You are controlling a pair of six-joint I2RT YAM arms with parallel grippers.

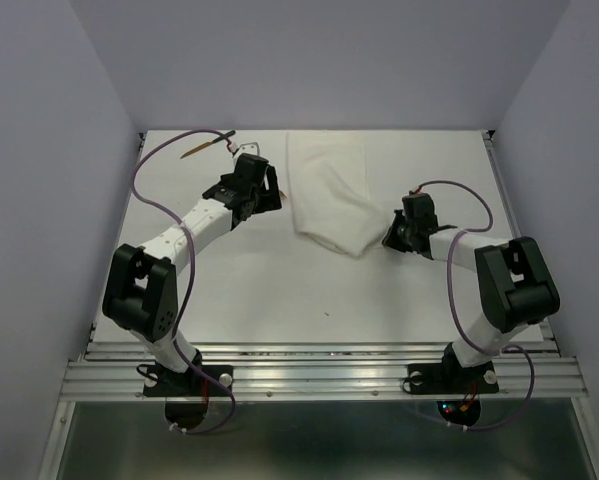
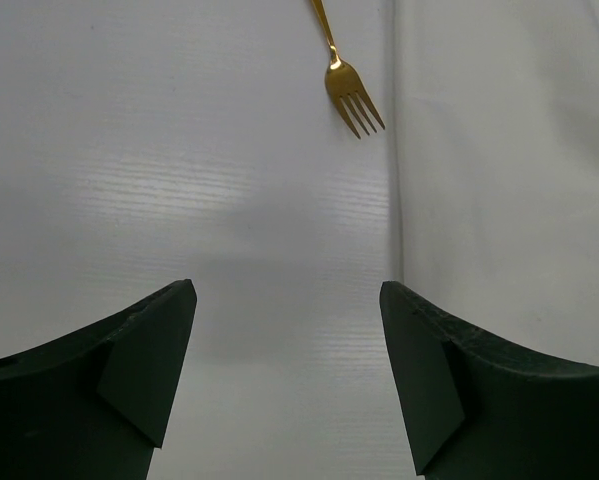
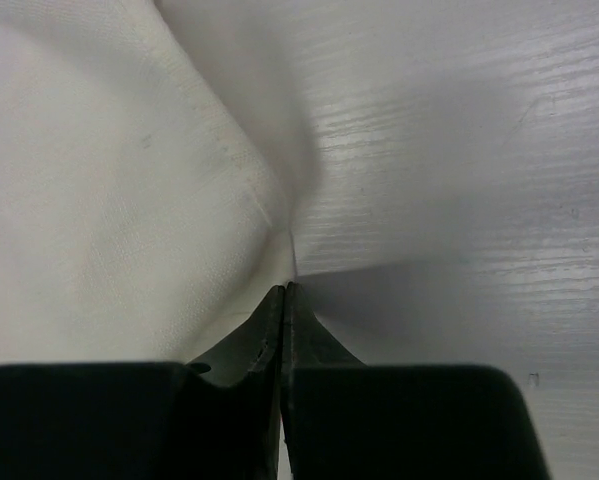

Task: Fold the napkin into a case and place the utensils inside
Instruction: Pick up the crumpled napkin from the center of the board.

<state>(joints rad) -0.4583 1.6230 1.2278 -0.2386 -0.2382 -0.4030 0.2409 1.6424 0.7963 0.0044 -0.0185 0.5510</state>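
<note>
Napkin (image 1: 329, 190) lies mid-back of the table (image 1: 279, 290) as a long white strip. Its far end is at the table's back edge and its near end is rounded, skewed a bit to the right. Long axis runs back-to-front. Its left edge is straight.

Wide bare tabletop in front of it, between the two arms; less room at the back and sides, where the enclosure walls (image 1: 49, 150) close in. Can't tell if the cloth forms an open pocket; nothing seen inside it.

R gripper (image 3: 284, 290): fingers pressed together, pinching the napkin's near right edge, cloth pulled up into the tips.

L gripper (image 2: 289, 300): fingers spread wide, well above bare table just left of the napkin's left edge, touching nothing.

Gold fork (image 2: 351, 95) lies flat ahead of the L gripper, just beside the napkin edge, not touching it. Tines point back toward the gripper; handle runs out of the wrist view.

A 2nd thin brown utensil (image 1: 199, 150) sits at back left, near the purple cable (image 1: 159, 150), well apart from the napkin, lying at a slant.
</note>
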